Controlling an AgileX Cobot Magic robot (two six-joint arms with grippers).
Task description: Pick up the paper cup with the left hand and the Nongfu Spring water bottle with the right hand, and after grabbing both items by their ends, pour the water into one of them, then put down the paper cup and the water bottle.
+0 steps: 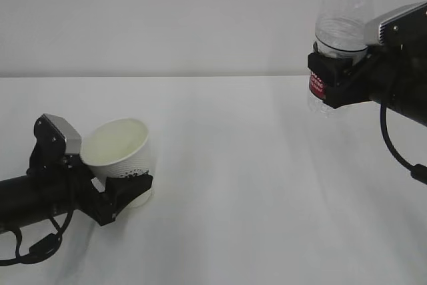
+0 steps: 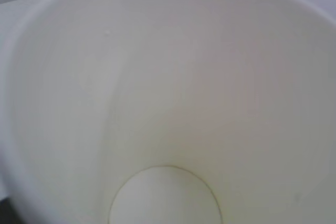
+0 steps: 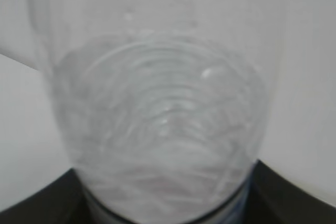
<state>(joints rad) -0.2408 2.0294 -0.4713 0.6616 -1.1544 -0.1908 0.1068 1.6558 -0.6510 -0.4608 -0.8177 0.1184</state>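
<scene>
Paper cup rests low on the table, axis tilted, mouth up and leftward toward the left hand, whose jaws bracket its base; grip undetermined. Right hand clamps the Nongfu Spring water bottle mid-body, aloft, upright, neck up

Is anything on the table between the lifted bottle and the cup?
Nothing visible. The Nongfu Spring water bottle is held upright in the right hand, well clear of the paper cup in the left hand; only bare table lies between them.
</scene>
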